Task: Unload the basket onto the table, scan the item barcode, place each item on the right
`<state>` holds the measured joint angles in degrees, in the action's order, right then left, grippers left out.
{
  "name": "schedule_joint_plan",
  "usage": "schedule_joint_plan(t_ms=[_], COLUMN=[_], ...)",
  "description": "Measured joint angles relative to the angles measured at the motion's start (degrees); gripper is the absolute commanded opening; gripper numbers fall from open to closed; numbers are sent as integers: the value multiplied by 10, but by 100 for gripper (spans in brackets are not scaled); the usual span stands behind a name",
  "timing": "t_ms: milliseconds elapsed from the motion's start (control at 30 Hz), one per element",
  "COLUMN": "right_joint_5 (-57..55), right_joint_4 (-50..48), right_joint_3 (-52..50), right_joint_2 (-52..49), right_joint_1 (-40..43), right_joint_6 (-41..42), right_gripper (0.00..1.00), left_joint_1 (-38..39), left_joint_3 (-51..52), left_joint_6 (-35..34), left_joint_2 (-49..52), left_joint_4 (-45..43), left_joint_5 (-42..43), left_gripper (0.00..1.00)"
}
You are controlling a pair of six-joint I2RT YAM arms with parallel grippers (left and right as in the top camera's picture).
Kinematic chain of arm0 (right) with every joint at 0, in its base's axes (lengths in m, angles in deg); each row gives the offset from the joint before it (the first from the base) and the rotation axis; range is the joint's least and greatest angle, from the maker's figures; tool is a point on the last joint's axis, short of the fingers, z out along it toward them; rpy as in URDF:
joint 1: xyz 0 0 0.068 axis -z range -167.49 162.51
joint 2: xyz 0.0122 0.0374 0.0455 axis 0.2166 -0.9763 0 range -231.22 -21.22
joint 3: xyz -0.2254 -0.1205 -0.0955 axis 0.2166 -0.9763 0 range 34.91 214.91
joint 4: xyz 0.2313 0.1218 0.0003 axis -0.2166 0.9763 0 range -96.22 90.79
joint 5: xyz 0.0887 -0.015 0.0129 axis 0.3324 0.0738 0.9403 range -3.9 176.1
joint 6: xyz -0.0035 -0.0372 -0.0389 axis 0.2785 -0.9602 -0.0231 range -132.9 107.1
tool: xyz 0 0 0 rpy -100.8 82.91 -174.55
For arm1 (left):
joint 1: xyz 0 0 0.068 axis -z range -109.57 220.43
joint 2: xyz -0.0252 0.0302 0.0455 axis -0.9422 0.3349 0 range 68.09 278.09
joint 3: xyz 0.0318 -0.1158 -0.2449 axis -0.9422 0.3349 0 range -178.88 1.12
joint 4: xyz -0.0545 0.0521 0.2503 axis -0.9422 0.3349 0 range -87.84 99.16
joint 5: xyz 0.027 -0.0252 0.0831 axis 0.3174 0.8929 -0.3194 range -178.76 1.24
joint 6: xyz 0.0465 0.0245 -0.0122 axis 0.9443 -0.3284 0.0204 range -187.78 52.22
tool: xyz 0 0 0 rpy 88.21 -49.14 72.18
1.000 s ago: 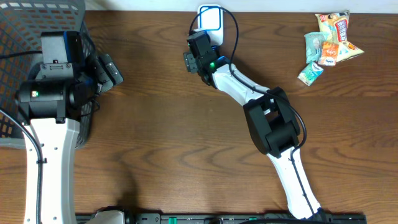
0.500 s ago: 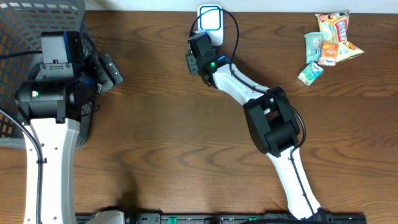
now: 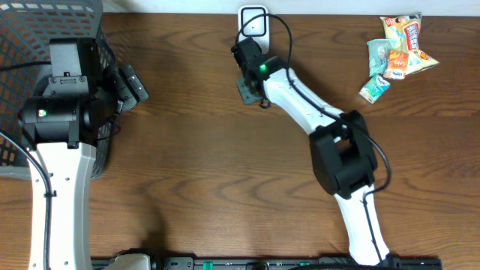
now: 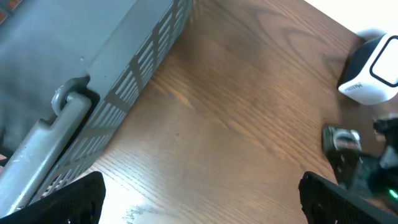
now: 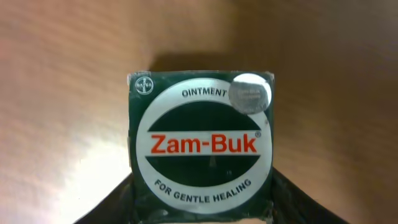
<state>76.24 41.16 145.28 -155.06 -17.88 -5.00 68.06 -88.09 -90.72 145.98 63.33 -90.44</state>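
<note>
The right hand's fingers flank the Zam-Buk box near the scanner, though it is unclear whether they actually grasp it. The left hand hangs released beside the basket.

The green box reads "Zam-Buk" ("OINTMENT", "FOR GENTLE HEALING" around it).

Even warm light, right wrist view's background blurry

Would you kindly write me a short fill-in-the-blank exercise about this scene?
The label on the green box reads Zam-____.
The grey basket stands at the ____ end of the table.
The snack packets lie at its ____ end.
The left gripper has its jaws ____.
Missing words: Buk; left; right; open.
</note>
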Motion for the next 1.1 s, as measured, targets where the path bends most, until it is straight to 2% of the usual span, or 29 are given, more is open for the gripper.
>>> schedule_joint_plan(t_ms=[67, 100, 133, 167, 467, 667, 733, 767, 933, 1100], right_joint_5=[-1, -3, -6, -15, -58, 47, 91, 120, 184, 205], right_joint_4=[49, 69, 83, 96, 113, 170, 185, 189, 189, 169], right_joint_3=[-1, -1, -1, -1, -1, -1, -2, -2, -2, -2], right_joint_2=[17, 23, 29, 34, 44, 45, 45, 45, 45, 45], right_joint_1=[3, 5, 8, 12, 56, 52, 49, 45, 36, 26], right_joint_6=[-23, -33, -42, -55, -90, -90, -86, -81, -51, -22], right_gripper=[54, 67, 85, 95, 99, 99, 96, 91, 45, 12], left_joint_1=[0, 0, 0, 0, 0, 0, 0, 0, 0, 0], left_joint_3=[0, 0, 0, 0, 0, 0, 0, 0, 0, 0], left_joint_6=[0, 0, 0, 0, 0, 0, 0, 0, 0, 0], left_joint_2=[0, 0, 0, 0, 0, 0, 0, 0, 0, 0], left_joint_4=[0, 0, 0, 0, 0, 0, 0, 0, 0, 0], left_joint_5=[0, 0, 0, 0, 0, 0, 0, 0, 0, 0], left_gripper=[98, 98, 98, 98, 98, 98, 98, 98, 98, 98])
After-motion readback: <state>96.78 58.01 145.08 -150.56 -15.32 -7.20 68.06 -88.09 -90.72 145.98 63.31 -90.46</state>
